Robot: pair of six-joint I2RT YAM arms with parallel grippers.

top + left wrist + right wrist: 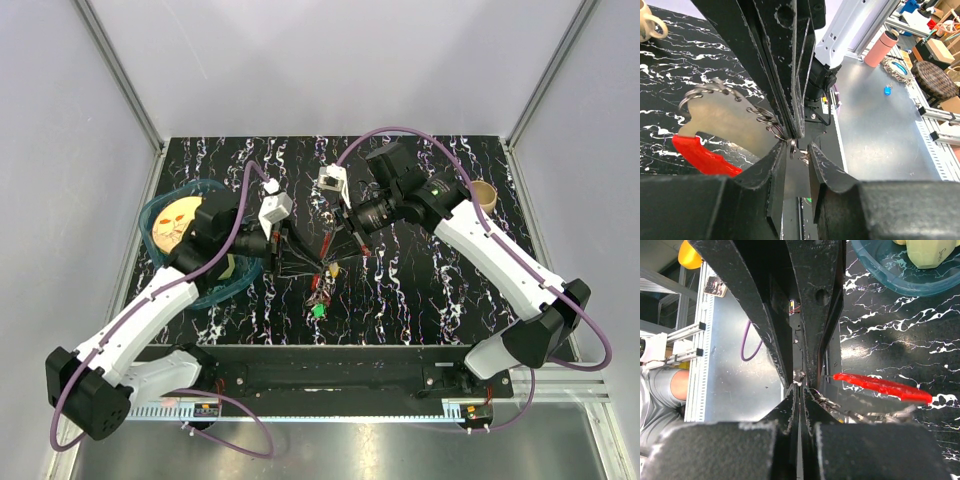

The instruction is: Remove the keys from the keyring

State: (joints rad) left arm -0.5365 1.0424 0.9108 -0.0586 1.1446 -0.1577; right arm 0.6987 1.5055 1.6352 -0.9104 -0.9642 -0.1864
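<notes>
The keyring hangs between both grippers above the table's middle, its red piece (pixel 322 284) pointing down. In the left wrist view it shows as a flat silver plate with a red end (pixel 700 152) and several wire loops (pixel 762 116). My right gripper (pixel 333 258) is shut on one thin loop at its tips (pixel 800 381). My left gripper (pixel 312 262) faces it, jaws a little apart around a small ring (pixel 792 148). A green-headed key (pixel 318 311) hangs from the keyring. Brass and silver keys are not clear to see.
A teal bowl (pixel 178 214) holding yellow items stands at the left, and shows in the right wrist view (pixel 900 270). A tan tube (pixel 484 193) stands at the back right. A cream mug (pixel 650 25) shows in the left wrist view.
</notes>
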